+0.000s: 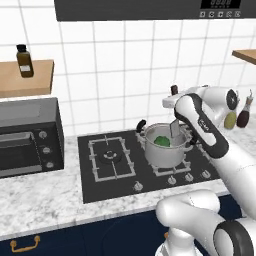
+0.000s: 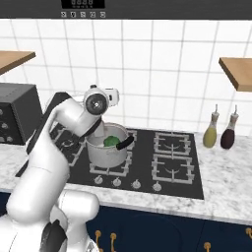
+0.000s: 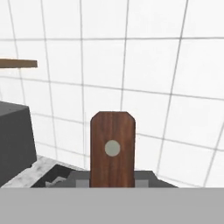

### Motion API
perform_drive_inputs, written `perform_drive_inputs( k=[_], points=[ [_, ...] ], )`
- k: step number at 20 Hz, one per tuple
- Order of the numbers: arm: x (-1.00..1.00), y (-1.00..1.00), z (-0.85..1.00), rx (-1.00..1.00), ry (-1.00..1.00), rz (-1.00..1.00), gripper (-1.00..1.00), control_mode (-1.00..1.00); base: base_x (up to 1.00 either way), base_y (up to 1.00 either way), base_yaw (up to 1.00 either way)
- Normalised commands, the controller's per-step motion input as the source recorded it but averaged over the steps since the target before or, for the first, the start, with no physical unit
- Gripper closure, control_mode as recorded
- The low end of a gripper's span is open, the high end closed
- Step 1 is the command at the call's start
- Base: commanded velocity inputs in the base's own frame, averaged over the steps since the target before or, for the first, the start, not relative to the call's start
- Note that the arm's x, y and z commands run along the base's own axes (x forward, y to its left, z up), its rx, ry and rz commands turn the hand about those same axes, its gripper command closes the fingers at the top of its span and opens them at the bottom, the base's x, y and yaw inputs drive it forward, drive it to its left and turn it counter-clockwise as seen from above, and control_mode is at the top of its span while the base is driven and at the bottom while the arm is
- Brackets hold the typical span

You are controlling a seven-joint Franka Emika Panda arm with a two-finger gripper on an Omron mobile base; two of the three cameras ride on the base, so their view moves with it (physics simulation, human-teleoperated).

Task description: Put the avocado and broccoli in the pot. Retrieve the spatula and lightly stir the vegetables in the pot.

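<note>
The steel pot (image 1: 167, 156) (image 2: 105, 154) stands on the stove's front middle burner, with one black handle (image 2: 125, 142) pointing right. Green vegetables, the broccoli (image 1: 162, 141) (image 2: 112, 141) among them, lie inside; I cannot pick out the avocado. My gripper (image 1: 175, 111) hangs right over the pot, shut on the spatula. The grey blade (image 1: 175, 129) points down into the pot mouth, just right of the green. The brown handle (image 3: 112, 148) stands upright in the hand view, with a metal rivet in it.
The black stove (image 1: 110, 160) (image 2: 172, 162) is set in a marble counter. A dark toaster oven (image 1: 25, 140) sits at the left. Two bottles (image 2: 210, 132) (image 2: 229, 132) stand right of the stove. A wooden shelf (image 1: 30, 80) carries a brown jar (image 1: 24, 61).
</note>
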Motion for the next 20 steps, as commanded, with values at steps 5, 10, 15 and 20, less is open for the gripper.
perform_drive_inputs(
  k=[5,10,15,20],
  points=[
    [0.8,0.0,-0.69,0.0,0.05,0.0,1.0,-1.0,0.0,0.0,0.0],
    [0.44,0.0,-0.73,0.0,0.04,0.0,1.0,-1.0,0.0,0.0,0.0],
    [0.5,0.0,-0.56,0.0,0.0,0.0,1.0,-1.0,0.0,0.0,0.0],
    [0.7,-0.06,-0.53,0.0,0.0,0.0,1.0,-1.0,0.0,0.0,0.0]
  ],
)
